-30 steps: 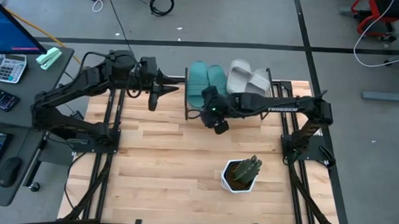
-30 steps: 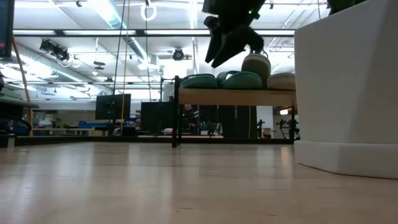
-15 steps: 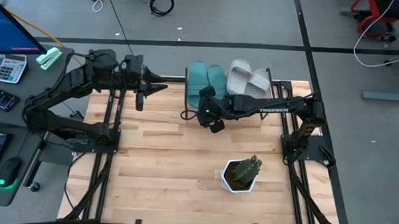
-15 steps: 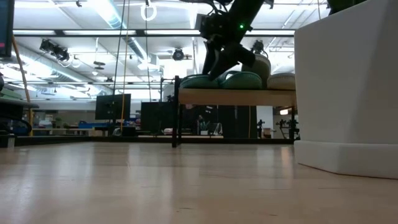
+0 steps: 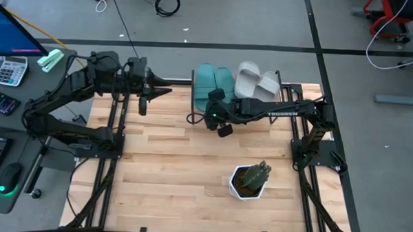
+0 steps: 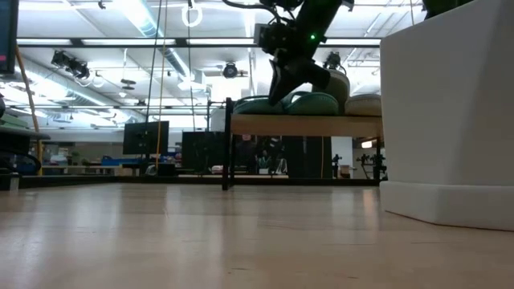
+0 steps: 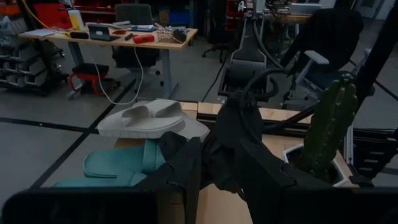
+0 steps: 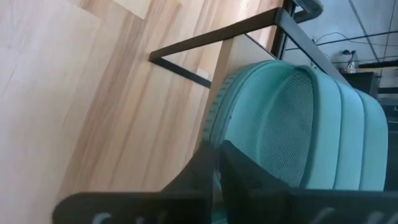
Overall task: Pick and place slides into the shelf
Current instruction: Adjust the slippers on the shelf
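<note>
High view is showing four slides on the shelf: two teal slides lying side by side with their long axes running from the table's near side toward its far edge, and two grey slides beside them, angled slightly. The right gripper is sitting at the near end of the teal pair, its fingers nearly closed against one teal sole edge, not clamping it. The left gripper, fingers partly open, is hanging well apart from them, beyond the shelf's end. One potted cactus is standing on the slatted wooden table; grey workshop floor is surrounding the table.
</note>
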Robot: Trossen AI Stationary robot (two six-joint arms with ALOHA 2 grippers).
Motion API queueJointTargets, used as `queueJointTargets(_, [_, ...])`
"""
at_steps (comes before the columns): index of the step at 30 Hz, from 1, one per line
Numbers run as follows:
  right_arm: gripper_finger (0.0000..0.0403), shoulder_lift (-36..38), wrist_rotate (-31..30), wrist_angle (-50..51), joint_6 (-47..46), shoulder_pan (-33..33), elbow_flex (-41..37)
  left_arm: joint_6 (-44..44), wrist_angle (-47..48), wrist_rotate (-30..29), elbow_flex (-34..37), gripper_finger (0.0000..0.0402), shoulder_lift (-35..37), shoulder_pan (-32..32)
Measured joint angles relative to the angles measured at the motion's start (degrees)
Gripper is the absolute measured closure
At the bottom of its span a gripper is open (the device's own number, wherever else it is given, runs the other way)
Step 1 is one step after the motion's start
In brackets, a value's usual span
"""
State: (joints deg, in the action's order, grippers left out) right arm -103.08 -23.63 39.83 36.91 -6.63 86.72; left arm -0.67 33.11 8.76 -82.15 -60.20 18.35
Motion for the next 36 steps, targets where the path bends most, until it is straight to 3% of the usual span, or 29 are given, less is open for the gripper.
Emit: queueJointTargets(36, [0.0403, 2.4, -3.0, 7.0, -3.0, 4.7, 6.7, -0.6, 0.1, -1.2, 0.0, 0.0294, -0.1, 0.0])
